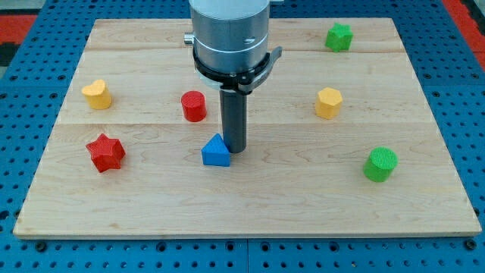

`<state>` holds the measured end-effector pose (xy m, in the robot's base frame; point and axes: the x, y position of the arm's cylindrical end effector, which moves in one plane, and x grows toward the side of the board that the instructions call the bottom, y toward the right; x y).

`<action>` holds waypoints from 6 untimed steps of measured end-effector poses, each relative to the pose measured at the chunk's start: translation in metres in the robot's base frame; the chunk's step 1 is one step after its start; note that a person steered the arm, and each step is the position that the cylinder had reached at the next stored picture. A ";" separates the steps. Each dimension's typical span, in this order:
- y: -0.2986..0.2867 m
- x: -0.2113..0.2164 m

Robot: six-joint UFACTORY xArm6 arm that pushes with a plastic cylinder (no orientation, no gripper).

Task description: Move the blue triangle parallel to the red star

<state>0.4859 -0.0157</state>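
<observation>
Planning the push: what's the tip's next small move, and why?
Probably nudge toward the view's left: my tip sits against the right side of the blue triangular block, which already lies about level with the red star-shaped block.

Bare board (nothing between) separates blue triangle [216,152] from red star [104,152].

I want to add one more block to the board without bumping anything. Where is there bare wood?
Free: the strip along the view's bottom, below the red star, blue triangle and green cylinder; also the middle between my tip and the yellow block. Crowded: around the red cylinder, where my tip sits against the triangle's right side.
</observation>
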 end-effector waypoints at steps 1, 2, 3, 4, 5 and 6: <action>-0.023 -0.005; -0.019 -0.015; -0.019 -0.015; -0.034 -0.014; -0.052 -0.014; -0.062 -0.013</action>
